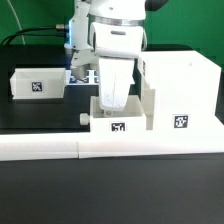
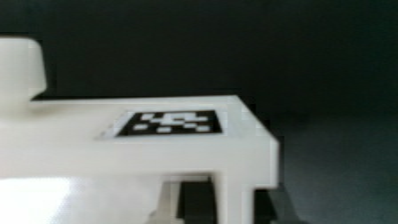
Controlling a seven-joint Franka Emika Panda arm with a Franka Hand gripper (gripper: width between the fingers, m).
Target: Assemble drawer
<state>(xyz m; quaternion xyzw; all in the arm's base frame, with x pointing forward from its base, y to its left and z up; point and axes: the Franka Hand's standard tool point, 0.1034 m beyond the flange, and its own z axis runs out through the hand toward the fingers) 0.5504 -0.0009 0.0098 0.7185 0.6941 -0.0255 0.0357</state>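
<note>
Down in the small tray (image 1: pixel 120 124), the gripper (image 1: pixel 112 102) hides its fingertips behind the tray's wall, clenched on it. That tray sits just beside the big casing (image 1: pixel 185 85) on the exterior view's right, close behind the long white bar (image 1: pixel 50 148). The second tray (image 1: pixel 35 85) waits well apart. Best play, probably: hold the wall squarely, keep it level, and line up true with the casing before pushing.

The counter (image 1: pixel 40 115) is black. A long white bar (image 1: pixel 40 148) lies low across its middle. Far back, a bit of the marker board (image 1: pixel 84 76) shows, flat on the counter. A black cable (image 1: pixel 30 37) runs along the far side, on the exterior view's left.
</note>
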